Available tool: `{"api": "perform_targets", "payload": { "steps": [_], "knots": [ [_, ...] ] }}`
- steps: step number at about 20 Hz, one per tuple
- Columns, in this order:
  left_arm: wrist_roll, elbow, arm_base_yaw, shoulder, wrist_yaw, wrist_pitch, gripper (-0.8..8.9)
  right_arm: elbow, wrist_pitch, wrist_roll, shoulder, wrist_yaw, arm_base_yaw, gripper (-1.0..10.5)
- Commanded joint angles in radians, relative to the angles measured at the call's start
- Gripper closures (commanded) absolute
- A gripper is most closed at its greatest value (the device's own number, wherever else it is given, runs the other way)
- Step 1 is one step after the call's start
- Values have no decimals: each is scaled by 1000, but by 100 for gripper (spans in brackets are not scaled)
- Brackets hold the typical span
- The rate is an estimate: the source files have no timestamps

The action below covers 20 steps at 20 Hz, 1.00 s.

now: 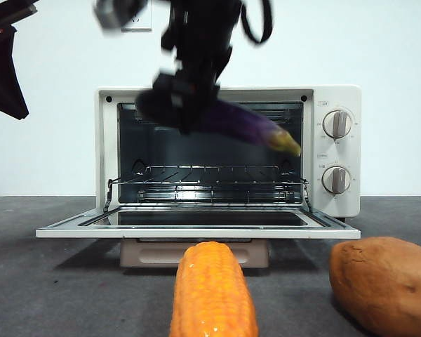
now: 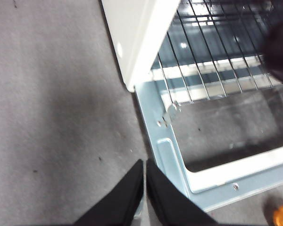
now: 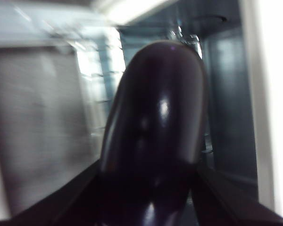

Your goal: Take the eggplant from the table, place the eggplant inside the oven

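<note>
Before the open oven (image 1: 228, 151), the eggplant (image 1: 249, 126) clamped between the right jaws, stem outward.

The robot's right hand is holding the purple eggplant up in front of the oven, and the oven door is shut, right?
Not quite: the oven door is open, folded down flat, as the front view shows. The rest holds: the right hand grips the eggplant in the air before the oven's opening, above the wire rack.

The right gripper (image 1: 186, 105) is black and blocky, a looped black cable above it. The left gripper (image 2: 144, 188) has two matte black, tapering fingers (image 2: 125, 200) with smooth faces.
</note>
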Motion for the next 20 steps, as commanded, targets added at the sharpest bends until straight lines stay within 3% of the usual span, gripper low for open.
{"api": "perform_targets", "payload": {
  "steps": [1,5,8,11,13,20],
  "knots": [
    [-2,7,0,6,18,16,808,11,118,-134,65,55,-13,770],
    [-2,7,0,6,23,27,808,11,254,-258,132,82,-54,770],
    [-2,7,0,6,58,27,808,11,264,-280,162,78,-73,752],
    [-2,7,0,6,67,27,808,11,274,-268,175,70,-83,646],
    [-2,7,0,6,76,27,808,11,275,-203,180,71,-92,589],
    [-2,7,0,6,76,27,808,11,272,-97,180,74,-95,584]
  ]
}}
